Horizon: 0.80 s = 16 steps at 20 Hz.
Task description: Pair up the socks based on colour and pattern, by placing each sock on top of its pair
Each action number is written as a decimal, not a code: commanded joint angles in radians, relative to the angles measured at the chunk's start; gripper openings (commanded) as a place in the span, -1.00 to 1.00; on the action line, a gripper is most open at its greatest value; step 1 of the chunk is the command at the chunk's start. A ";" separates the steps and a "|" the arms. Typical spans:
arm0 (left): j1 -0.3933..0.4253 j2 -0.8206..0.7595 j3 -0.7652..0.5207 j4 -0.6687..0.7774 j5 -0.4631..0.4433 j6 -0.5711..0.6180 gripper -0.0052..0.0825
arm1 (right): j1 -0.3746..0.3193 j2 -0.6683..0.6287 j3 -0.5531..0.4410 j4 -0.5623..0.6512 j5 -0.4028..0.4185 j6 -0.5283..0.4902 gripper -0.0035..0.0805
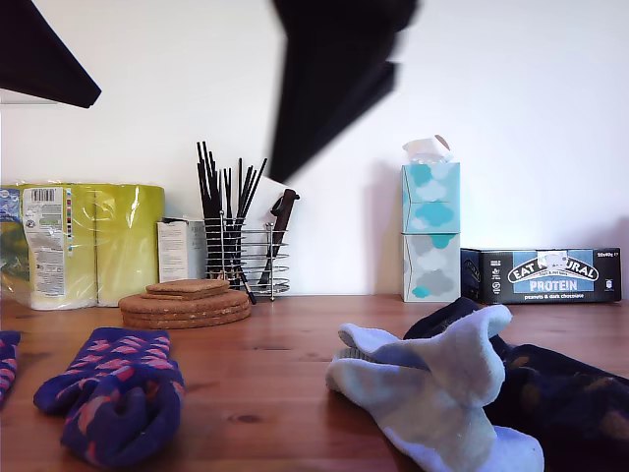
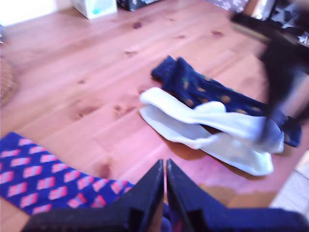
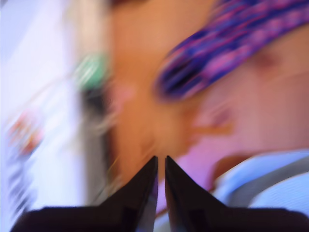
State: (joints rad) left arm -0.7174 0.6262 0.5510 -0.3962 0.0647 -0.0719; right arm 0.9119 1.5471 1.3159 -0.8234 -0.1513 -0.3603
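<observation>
On the wooden worktop (image 1: 275,364), a blue-purple fabric sock with pink-red diamonds (image 1: 116,391) lies toward the exterior view's left, with the edge of another patterned sock (image 1: 6,362) just showing at that view's left border. Toward the exterior view's right, the two plain pale blue socks (image 1: 432,393) lie heaped together, one partly over the other, resting against and partly on the dark navy socks with orange-yellow spots (image 1: 560,398).

My first pincer (image 2: 165,166) hangs above the worktop with its fingers clenched together and nothing between them; the diamond sock (image 2: 53,179) lies below it, the pale blue pair (image 2: 212,130) and the spotted navy pair (image 2: 203,89) further off. My second pincer (image 3: 161,163) is likewise pressed closed and empty; its view is badly blurred, but a diamond-patterned sock (image 3: 231,43) and a pale blue sock (image 3: 270,183) show beneath it.

Along the wall stand a yellow-wrapped pack of paper rolls (image 1: 79,241), a stack of round cork mats (image 1: 185,303), a wire holder of black utensils (image 1: 241,246), two stacked tissue boxes with teal clouds (image 1: 429,236) and a dark protein bar box (image 1: 550,275).
</observation>
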 commanded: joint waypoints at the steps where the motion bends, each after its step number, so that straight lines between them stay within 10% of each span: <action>1: 0.002 0.024 -0.022 0.009 -0.021 0.014 -0.93 | -0.016 0.013 -0.048 0.165 0.102 0.103 -0.95; 10: 0.104 0.073 -0.022 0.062 0.004 0.079 -0.93 | -0.084 -0.225 -0.481 0.871 0.187 0.282 -0.95; 16: 0.193 0.099 -0.022 0.057 0.052 0.108 -0.93 | -0.149 -0.617 -0.743 0.919 0.189 0.273 -0.95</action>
State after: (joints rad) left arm -0.5297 0.7143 0.5510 -0.3424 0.1127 0.0273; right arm 0.7544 0.9272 0.6205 0.1032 0.0380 -0.0834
